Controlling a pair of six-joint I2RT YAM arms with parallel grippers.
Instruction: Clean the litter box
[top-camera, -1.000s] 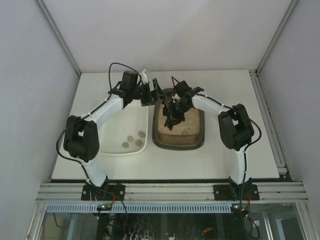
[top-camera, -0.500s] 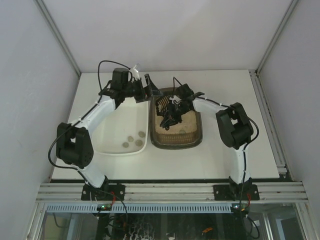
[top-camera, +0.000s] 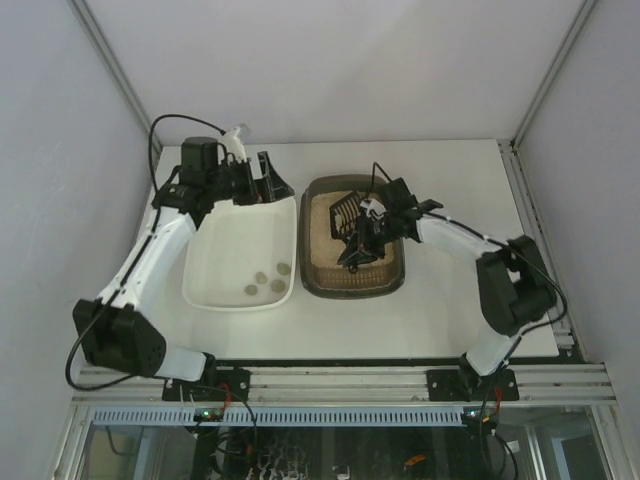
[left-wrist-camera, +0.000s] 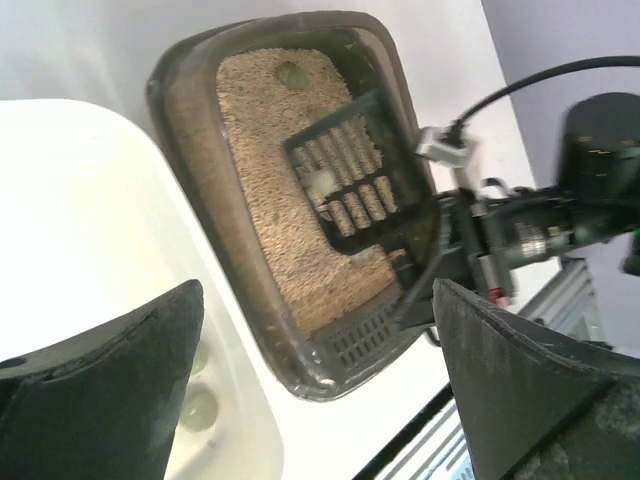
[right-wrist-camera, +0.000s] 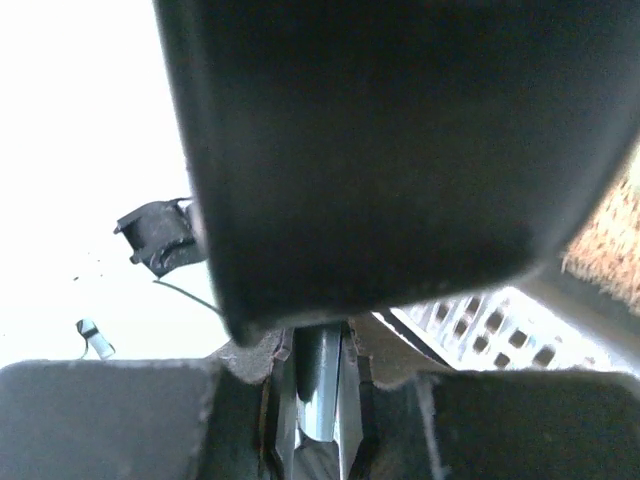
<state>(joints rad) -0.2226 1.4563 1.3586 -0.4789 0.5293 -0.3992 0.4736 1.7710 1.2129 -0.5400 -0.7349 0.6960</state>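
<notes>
The dark litter box (top-camera: 352, 291) with beige litter sits mid-table; it also shows in the left wrist view (left-wrist-camera: 196, 190). My right gripper (top-camera: 362, 240) is shut on the handle of a black slotted scoop (top-camera: 344, 211), whose head is held above the litter at the far left of the box. In the right wrist view the gripper (right-wrist-camera: 322, 400) clamps the handle, and the scoop body (right-wrist-camera: 400, 150) fills the frame. The scoop head (left-wrist-camera: 355, 175) carries litter and a pale clump. A greenish clump (left-wrist-camera: 292, 73) lies at the box's far end. My left gripper (top-camera: 266, 178) is open and empty, above the white tray's far edge.
A white tray (top-camera: 225, 290) stands left of the litter box, touching it, with four grey-green clumps (top-camera: 268, 282) at its near end. It also shows in the left wrist view (left-wrist-camera: 80, 200). Enclosure walls stand on three sides. The metal frame rail (top-camera: 340, 380) runs along the front.
My left arm has swung left, away from the litter box's far-left corner to the white tray's far edge. My right arm has pulled back and drawn its gripper nearer; the scoop head now hangs above the far-left litter.
</notes>
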